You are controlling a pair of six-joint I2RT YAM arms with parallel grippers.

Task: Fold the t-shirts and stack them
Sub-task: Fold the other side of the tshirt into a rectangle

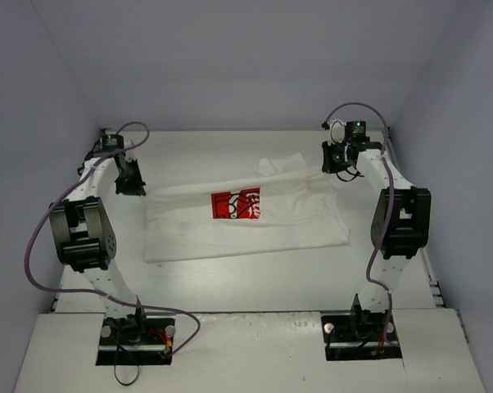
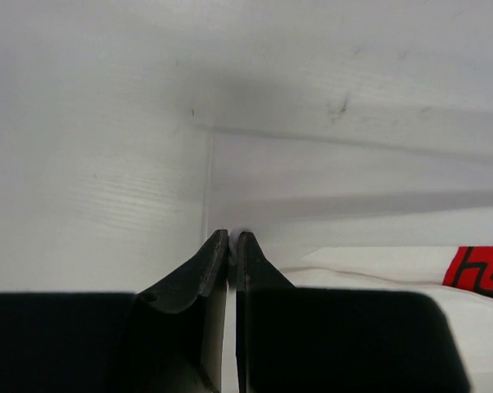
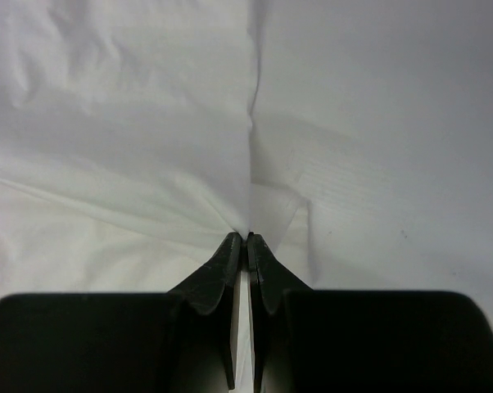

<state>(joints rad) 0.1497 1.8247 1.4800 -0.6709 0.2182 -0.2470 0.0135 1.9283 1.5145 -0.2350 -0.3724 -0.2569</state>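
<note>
Between the two pincers, the t-shirt [image 1: 255,223] is partly lifted off the tabletop [image 1: 255,282], red print up. The right pincer [image 3: 246,239] pinches its edge; the left pincer [image 2: 232,237] pinches the opposite edge.

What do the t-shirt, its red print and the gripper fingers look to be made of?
T-shirt: soft matte white cloth, likely cotton; it creases and bunches where the right gripper pinches it. Red print: flat opaque ink or film, type unclear. Fingers: black, smooth, slightly shiny, probably plastic.
</note>
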